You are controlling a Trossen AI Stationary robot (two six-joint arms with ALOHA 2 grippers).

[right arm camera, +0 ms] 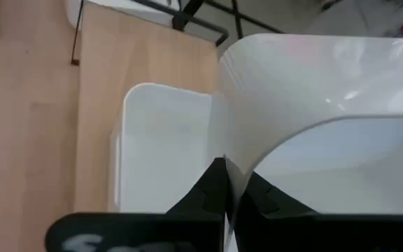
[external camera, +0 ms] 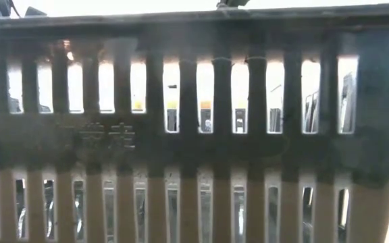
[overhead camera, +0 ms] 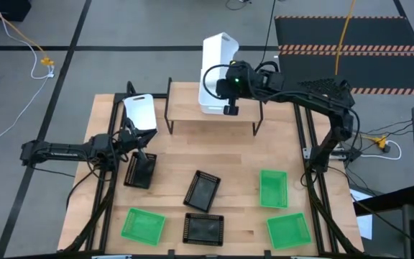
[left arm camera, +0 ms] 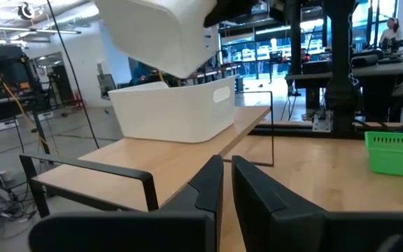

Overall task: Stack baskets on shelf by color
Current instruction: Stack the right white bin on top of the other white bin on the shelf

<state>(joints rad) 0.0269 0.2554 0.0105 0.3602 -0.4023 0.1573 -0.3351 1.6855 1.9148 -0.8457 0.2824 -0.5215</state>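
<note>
My right gripper (overhead camera: 223, 78) is shut on a white basket (overhead camera: 219, 52) and holds it tilted in the air over the shelf (overhead camera: 185, 119). Under it a second white basket (left arm camera: 173, 108) stands with its bottom on the shelf board. A flat white board stands on the table left of the shelf. My left gripper (left arm camera: 226, 183) is shut on nothing and stays at the table's left, next to a black basket (overhead camera: 141, 171). Three black baskets (overhead camera: 202, 191) (overhead camera: 203, 229) and three green ones (overhead camera: 142, 224) (overhead camera: 273, 188) (overhead camera: 289, 230) lie on the table. My right gripper pinches one thin wall of the white basket at its rim (right arm camera: 231, 150) between its two fingers, one finger inside the basket and one outside. The fingers slant downward from the table's right side. The basket hangs tilted and clear above the white basket on the shelf.
The wall of a black mesh basket (external camera: 194, 135) stands right in front of the low camera and hides nearly all of that view. Black frame rails (overhead camera: 304, 137) run along the table's sides. Bare shelf board lies left of the white basket.
</note>
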